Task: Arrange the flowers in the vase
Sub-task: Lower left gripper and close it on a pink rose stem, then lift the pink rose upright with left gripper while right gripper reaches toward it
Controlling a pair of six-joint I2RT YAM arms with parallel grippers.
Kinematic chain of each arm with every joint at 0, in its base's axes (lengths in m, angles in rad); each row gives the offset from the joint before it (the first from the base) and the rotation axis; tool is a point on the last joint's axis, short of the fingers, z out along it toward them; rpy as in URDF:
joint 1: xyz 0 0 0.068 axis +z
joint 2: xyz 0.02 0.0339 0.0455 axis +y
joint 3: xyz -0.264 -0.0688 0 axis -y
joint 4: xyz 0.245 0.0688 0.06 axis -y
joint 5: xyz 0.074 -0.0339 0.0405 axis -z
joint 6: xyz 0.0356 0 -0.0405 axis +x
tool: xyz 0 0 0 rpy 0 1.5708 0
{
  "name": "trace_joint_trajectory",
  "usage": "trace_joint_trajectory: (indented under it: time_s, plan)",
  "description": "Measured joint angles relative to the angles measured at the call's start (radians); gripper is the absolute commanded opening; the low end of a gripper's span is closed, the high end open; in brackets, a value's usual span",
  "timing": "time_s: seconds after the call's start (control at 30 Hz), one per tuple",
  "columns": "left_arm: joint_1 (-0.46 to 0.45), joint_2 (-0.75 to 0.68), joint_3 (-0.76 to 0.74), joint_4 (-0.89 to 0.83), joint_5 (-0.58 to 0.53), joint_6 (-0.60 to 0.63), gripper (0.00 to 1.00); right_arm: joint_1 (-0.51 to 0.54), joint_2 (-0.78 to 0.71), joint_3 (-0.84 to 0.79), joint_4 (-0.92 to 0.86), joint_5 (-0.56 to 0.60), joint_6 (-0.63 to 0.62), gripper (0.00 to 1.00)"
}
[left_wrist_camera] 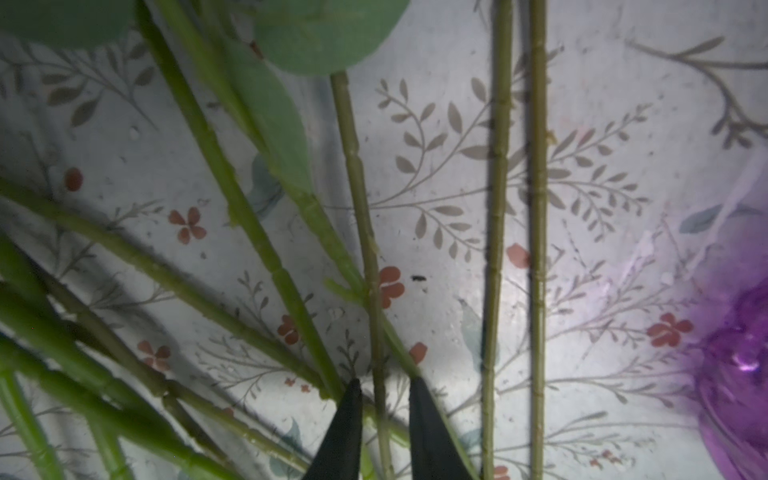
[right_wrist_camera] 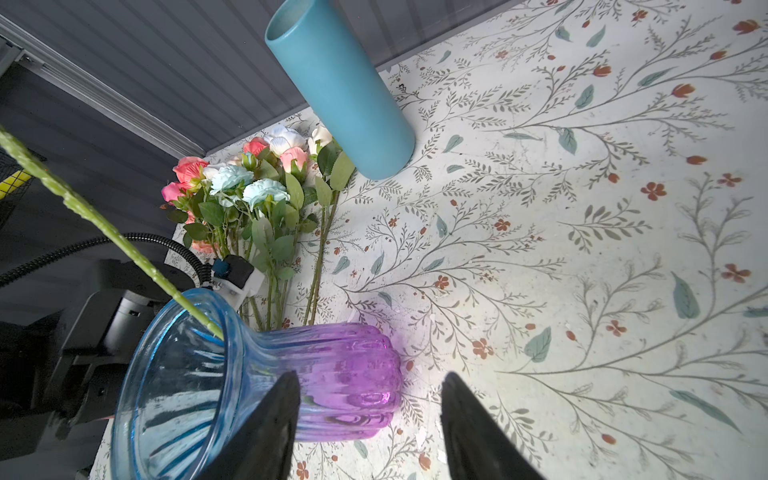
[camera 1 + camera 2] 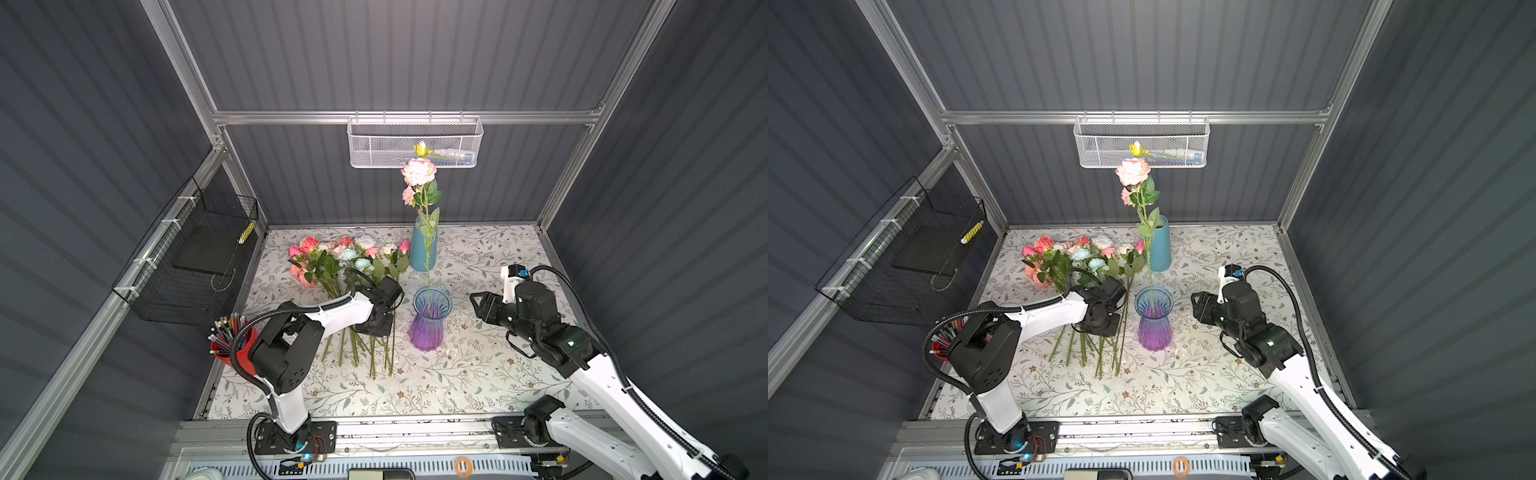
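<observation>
Narrowly, the left end effector point(image 1: 384, 380) straddles one flower stem point(image 1: 356, 166).

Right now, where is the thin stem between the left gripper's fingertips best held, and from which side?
Probably its bare lower stretch: the thin stem lies along the table and runs between the fingertips of the left gripper, so come from straight above and close across it.
</observation>
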Motion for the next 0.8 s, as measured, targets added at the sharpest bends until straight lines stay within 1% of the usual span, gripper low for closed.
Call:
trace_joint_trajectory:
  time_s: [0.23,0.3,0.43,0.57,0.67,0.8]
  plan:
    - [0.0,0.016,0.006,-0.01,-0.024,0.0,0.17,-0.001,-0.004,-0.005,0.0,0.0,-0.001,0.57]
    - [0.0,0.016,0.006,-0.01,-0.026,0.002,0.1,-0.002,-0.005,-0.006,-0.001,0.002,-0.001,0.57]
    - [0.0,0.016,0.006,-0.011,-0.032,0.004,0.01,-0.005,-0.005,-0.006,-0.002,0.004,-0.001,0.57]
    - [0.0,0.005,0.009,-0.029,-0.032,0.003,0.0,-0.005,-0.005,-0.006,-0.003,0.004,-0.001,0.57]
    - [0.0,-0.054,0.016,-0.062,-0.043,0.003,0.0,-0.005,-0.006,-0.003,-0.004,0.004,-0.001,0.57]
    - [0.0,-0.202,0.047,-0.109,-0.084,0.002,0.0,-0.005,-0.005,0.021,-0.013,0.003,-0.001,0.57]
